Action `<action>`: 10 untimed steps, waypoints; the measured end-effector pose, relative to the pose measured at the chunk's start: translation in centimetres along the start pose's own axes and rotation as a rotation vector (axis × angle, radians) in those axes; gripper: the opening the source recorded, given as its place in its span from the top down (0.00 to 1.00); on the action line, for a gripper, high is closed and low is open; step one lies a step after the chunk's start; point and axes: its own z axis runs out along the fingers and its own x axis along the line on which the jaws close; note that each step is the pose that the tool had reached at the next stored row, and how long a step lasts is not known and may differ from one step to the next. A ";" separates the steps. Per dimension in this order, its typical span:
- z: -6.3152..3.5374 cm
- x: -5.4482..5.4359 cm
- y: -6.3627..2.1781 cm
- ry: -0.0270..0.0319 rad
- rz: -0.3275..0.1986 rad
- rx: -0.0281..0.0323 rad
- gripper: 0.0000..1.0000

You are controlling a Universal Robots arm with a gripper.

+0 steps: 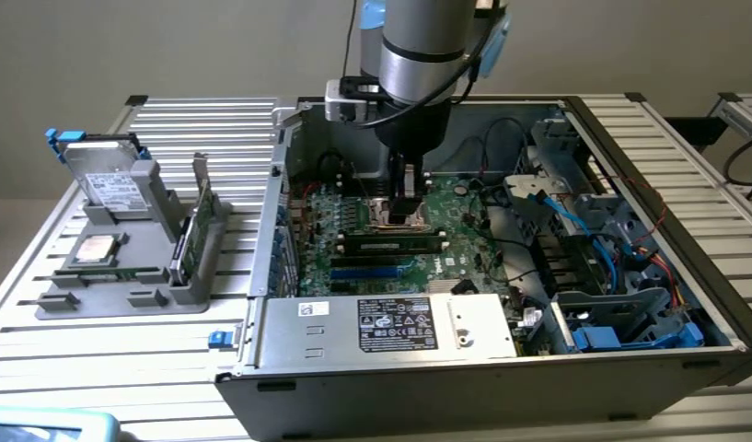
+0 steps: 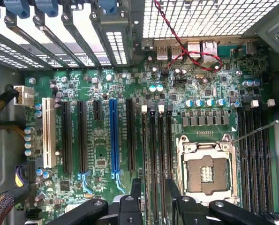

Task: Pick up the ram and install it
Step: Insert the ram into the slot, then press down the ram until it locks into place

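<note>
Although the arm reaches deep into the open computer case (image 1: pixel 474 396), the job looks nearly finished. In the exterior view the ram (image 1: pixel 394 245) stands on edge in one of the black memory slots just beside the CPU socket (image 1: pixel 378 221), on the socket's side nearer that camera. Its pale label faces outward. It is not lying loose on the motherboard (image 1: pixel 456 212), so I judge the pick-up and the carry to be done and the stick at least placed in its slot. The pictures do not settle whether it is pressed fully home, because how deep it sits cannot be read. Seating and locking may be what is left.

The gripper (image 1: pixel 407 210) hangs over the socket's near edge, above the middle of the ram's length. In the exterior view its tip looks very close to the stick's top edge, and I cannot tell whether it touches.

In the wrist view the gripper (image 2: pixel 154 201) shows its two black fingers (image 2: pixel 135 192) set well apart. They straddle the row of memory slots (image 2: pixel 156 140) next to the CPU socket (image 2: pixel 207 171), whose bare contacts show inside its metal frame. The gap between the fingers spans several slots and is far wider than the thin board, so the fingers are spread and clamped on nothing. The ram is below and between them rather than in their grasp. From the wrist view I cannot tell which slot of the row holds it.
</note>
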 end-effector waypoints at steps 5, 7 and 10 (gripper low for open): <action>0.00 0.0 0.00 0.0000 0.000 0.0000 0.66; 0.00 0.0 0.00 0.0000 0.000 0.0000 0.66; 0.00 0.0 0.00 0.0000 0.000 0.0000 0.66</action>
